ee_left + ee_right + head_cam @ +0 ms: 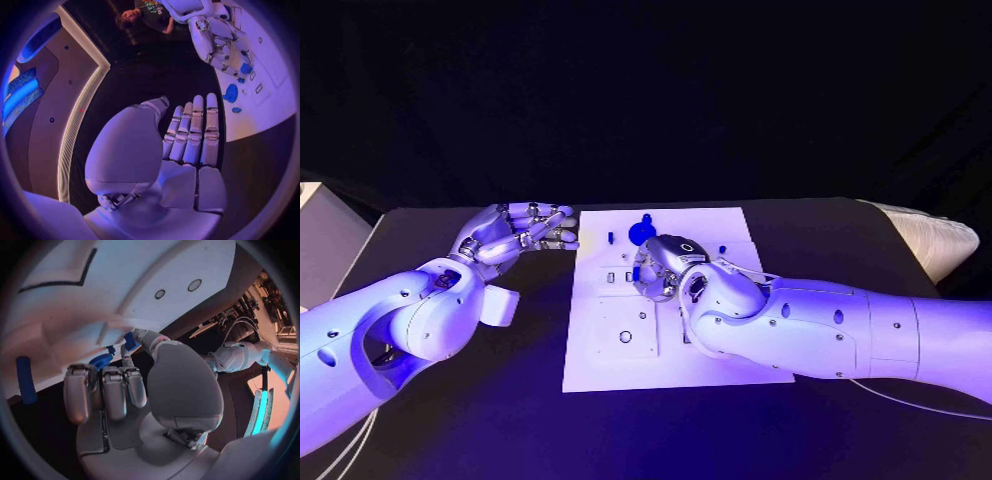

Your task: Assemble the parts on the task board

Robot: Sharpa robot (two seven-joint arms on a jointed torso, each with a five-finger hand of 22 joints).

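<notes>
The white task board [718, 370] lies mid-desk; the right hand [661, 268] pinches a small blue part [130, 341] over it — a round blue part [640, 232] lies beyond; the left hand [516, 232] hovers beside, fingers apart, holding nothing.

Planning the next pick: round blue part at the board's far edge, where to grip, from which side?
Probably the rim, pinched from above: the round blue part looks to lie flat on the task board, leaving only its edge to hold. Come from the left: the left hand is free, the right hand pinches a small blue part.
</notes>
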